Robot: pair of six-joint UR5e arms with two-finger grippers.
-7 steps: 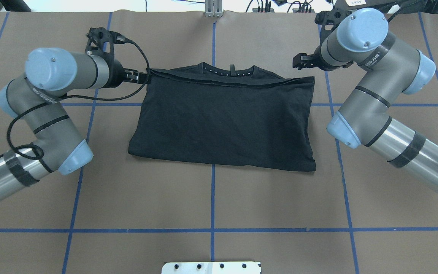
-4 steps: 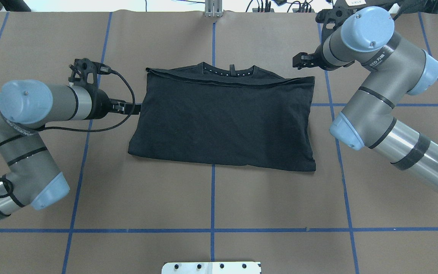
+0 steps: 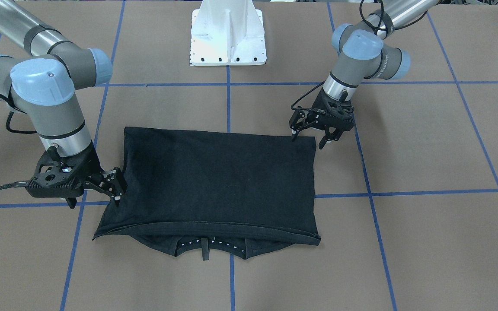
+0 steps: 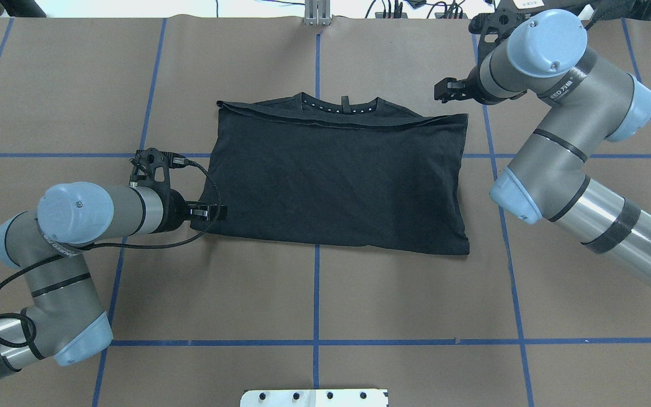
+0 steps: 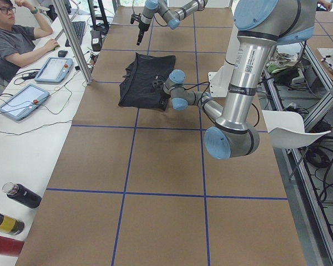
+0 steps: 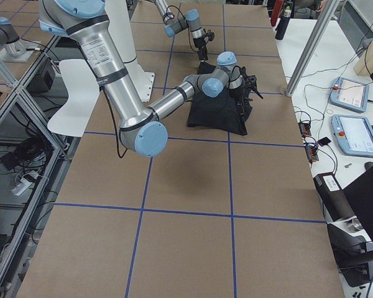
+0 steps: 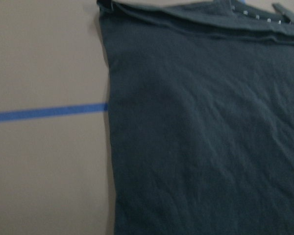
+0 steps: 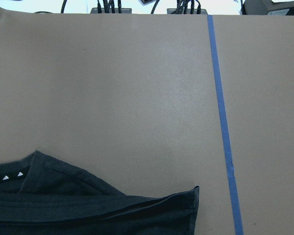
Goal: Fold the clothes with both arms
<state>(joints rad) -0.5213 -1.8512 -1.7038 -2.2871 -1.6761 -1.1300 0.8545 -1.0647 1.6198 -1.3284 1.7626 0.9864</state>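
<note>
The black T-shirt (image 4: 331,175) lies folded into a wide rectangle on the brown table, its collar (image 4: 341,104) at the far edge. My left gripper (image 4: 219,212) stands open at the shirt's near-left corner; the front-facing view shows that gripper (image 3: 308,139) with its fingers spread on either side of the corner. My right gripper (image 4: 439,93) hovers open just beyond the far-right corner, apart from the cloth, and in the front-facing view it (image 3: 117,185) hangs over the shirt's side edge. The left wrist view shows the shirt (image 7: 206,137) with no fingers in sight.
Blue tape lines (image 4: 316,294) grid the tabletop. The white pedestal base (image 3: 227,39) stands at the robot's side of the table. A person (image 5: 11,44) sits at a side bench with tablets (image 5: 22,102), and bottles (image 5: 22,197) lie there.
My left gripper has travelled from the shirt's far-left corner down along its left edge to the near-left corner. The right arm has barely shifted, and the shirt lies as before.
</note>
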